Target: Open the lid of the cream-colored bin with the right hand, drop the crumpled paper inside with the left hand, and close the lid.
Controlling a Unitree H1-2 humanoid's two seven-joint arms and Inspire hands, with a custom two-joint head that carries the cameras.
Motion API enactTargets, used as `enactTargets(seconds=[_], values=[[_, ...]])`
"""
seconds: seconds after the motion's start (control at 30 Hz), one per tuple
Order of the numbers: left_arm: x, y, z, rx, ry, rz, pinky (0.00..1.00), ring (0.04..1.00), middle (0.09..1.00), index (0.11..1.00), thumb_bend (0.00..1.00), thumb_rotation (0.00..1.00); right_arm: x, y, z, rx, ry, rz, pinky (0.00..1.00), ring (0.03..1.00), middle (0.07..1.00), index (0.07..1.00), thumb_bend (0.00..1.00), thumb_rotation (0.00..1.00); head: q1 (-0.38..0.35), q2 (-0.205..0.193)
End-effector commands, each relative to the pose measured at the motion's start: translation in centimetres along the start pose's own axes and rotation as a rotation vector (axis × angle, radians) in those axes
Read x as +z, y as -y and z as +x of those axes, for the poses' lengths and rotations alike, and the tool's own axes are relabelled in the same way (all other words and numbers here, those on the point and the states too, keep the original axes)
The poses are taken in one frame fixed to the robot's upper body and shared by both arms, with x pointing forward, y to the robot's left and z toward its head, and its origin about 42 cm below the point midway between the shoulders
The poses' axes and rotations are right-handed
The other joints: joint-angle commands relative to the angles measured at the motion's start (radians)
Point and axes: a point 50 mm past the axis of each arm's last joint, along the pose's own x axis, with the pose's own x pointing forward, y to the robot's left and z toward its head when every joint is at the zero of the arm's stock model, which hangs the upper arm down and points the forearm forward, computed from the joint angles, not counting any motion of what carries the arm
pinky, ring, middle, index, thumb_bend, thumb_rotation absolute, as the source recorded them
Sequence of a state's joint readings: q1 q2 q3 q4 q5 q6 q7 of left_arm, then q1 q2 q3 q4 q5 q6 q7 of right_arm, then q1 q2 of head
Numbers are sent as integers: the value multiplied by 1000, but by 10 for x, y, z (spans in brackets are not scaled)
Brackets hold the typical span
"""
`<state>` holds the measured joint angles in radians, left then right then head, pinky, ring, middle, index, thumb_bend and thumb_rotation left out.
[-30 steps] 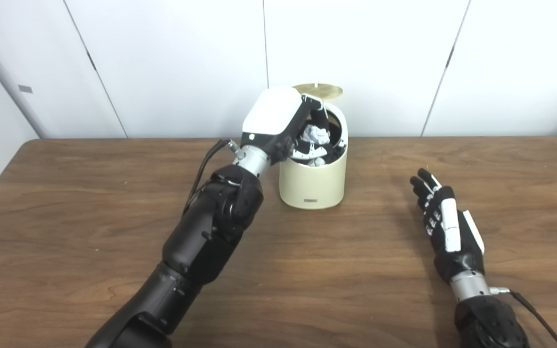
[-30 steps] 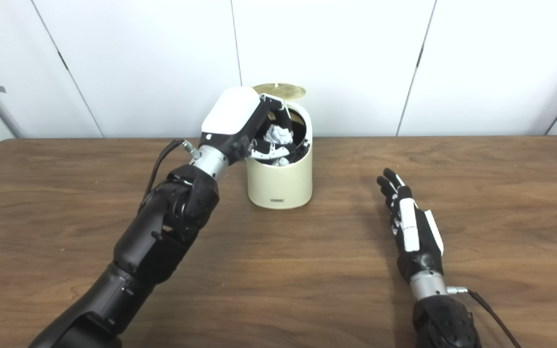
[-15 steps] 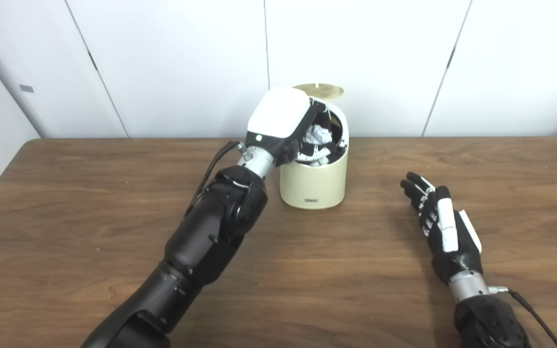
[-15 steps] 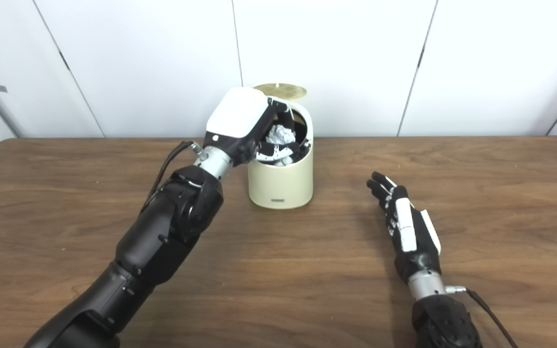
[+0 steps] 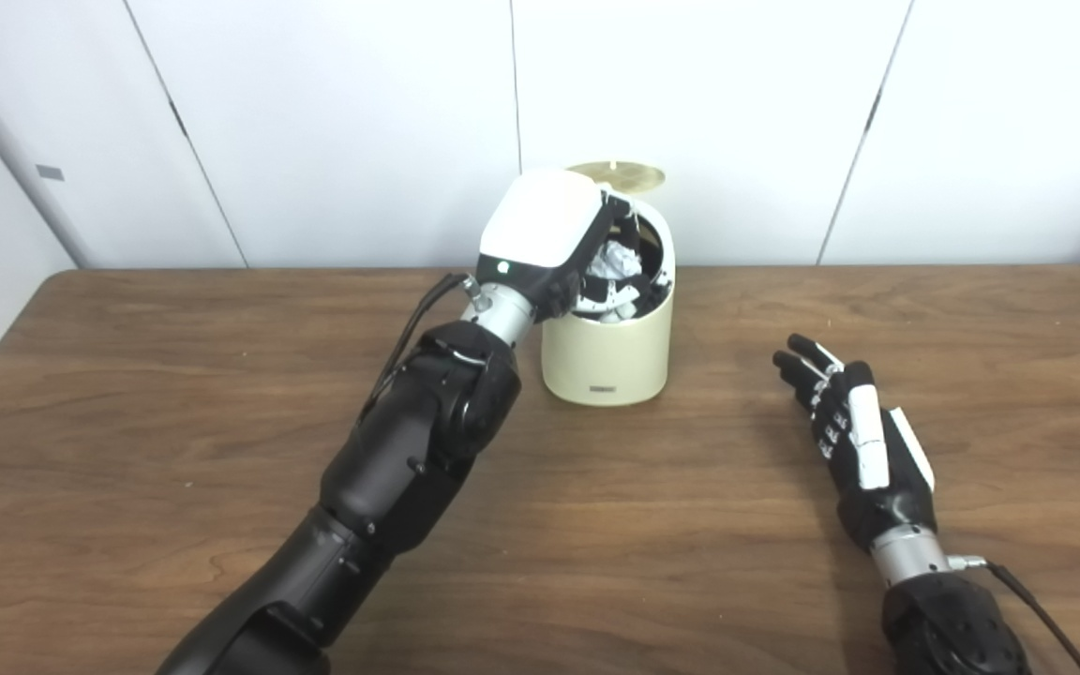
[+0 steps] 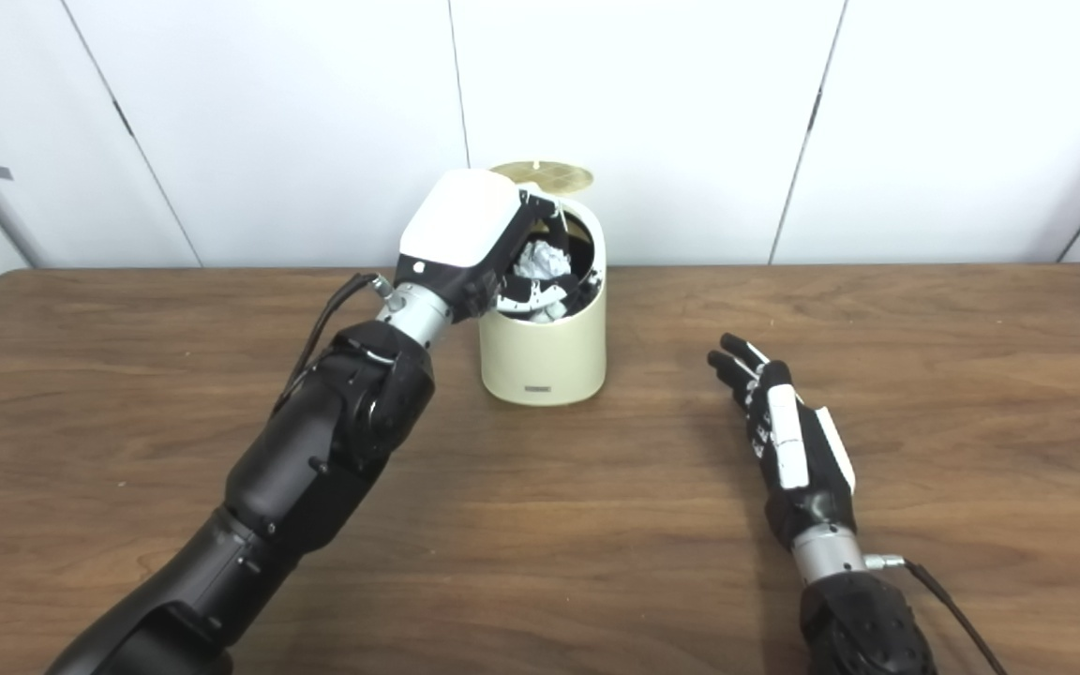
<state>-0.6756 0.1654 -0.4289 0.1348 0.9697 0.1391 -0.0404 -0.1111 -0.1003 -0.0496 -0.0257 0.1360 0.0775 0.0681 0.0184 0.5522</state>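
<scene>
The cream-colored bin (image 5: 607, 354) stands at the back middle of the table, its gold lid (image 5: 617, 174) tipped up at the rear. My left hand (image 5: 549, 234) hovers over the bin's open mouth, fingers curled around the white crumpled paper (image 5: 613, 261), which sits just inside the rim. My right hand (image 5: 854, 436) rests low over the table to the right of the bin, open, with fingers stretched out and nothing in it.
The brown wooden table (image 5: 127, 450) runs wide on both sides of the bin. White wall panels (image 5: 334, 122) stand right behind the bin. A thin cable (image 5: 1037, 609) trails from my right wrist.
My left hand has opened a little over the bin's mouth with the paper. My right hand has drifted left and slightly toward me. The lid has stayed up.
</scene>
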Motion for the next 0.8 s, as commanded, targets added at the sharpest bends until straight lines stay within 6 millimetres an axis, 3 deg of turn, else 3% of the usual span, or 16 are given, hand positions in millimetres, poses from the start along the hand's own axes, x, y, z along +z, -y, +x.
enactTargets(seconds=[0.0,0.4,0.77], values=[[2,-22,9,72,23,14,562,675,691,494,519,43,4,-4,4,24,9,9,981,909,840,863,611,998,1,2],[-1,-22,8,71,20,-18,510,610,638,493,518,41,3,-2,4,24,4,-2,1000,920,843,877,628,1000,4,4],[-2,-23,9,48,6,5,561,682,696,494,520,44,3,-1,4,28,3,-5,991,920,841,877,615,999,3,5]])
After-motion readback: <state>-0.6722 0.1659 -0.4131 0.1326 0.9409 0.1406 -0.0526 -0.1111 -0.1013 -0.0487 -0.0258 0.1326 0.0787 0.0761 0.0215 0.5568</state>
